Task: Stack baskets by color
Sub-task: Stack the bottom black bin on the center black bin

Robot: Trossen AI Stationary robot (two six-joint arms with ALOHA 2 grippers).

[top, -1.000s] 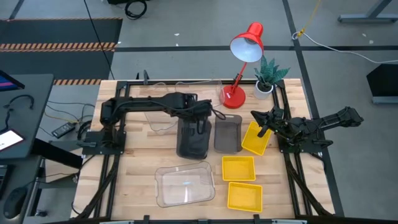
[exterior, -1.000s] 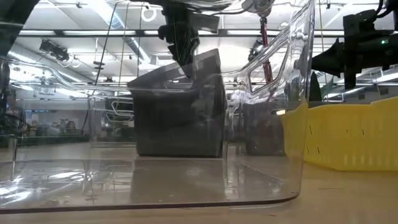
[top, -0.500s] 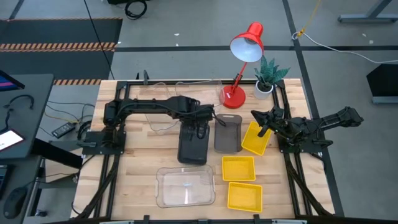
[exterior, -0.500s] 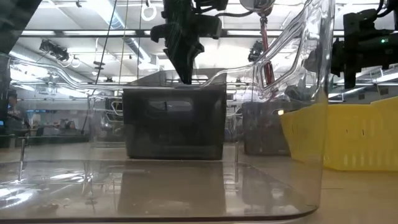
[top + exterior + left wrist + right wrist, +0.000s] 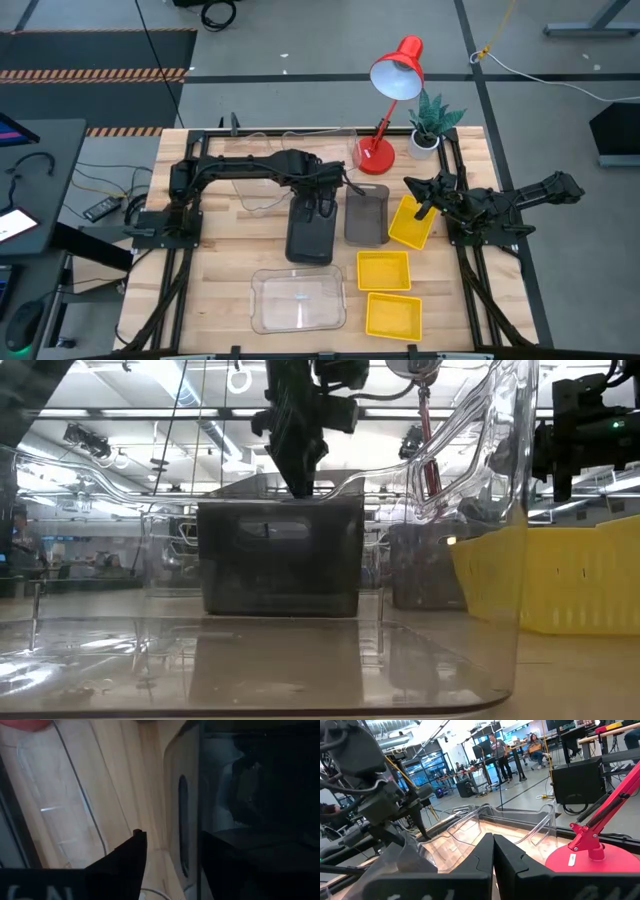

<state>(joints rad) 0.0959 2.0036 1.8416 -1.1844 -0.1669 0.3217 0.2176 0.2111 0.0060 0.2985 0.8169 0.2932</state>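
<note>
While the dark grey basket (image 5: 310,234) sits flat on the table (image 5: 220,270), the left gripper (image 5: 322,200) hangs over its far rim with fingers parted, one on each side of that wall, gripping nothing.

Just beside that basket on the gripper's right stands a second dark grey basket (image 5: 366,215), then a yellow basket (image 5: 410,222) lying tilted under the right gripper (image 5: 418,211), whose fingers are pressed together. Two more yellow baskets (image 5: 384,271) lie nearer the front edge, and a clear basket (image 5: 297,298) lies in front of the dark one. Beyond the gripper, at the table's back, stand a red desk lamp (image 5: 392,95) and a small potted plant (image 5: 432,122). The left arm (image 5: 235,170) reaches sideways across the wooden table from its base, wrist bent down. Behind the table lies an open workshop hall with people (image 5: 496,751) at desks.
</note>
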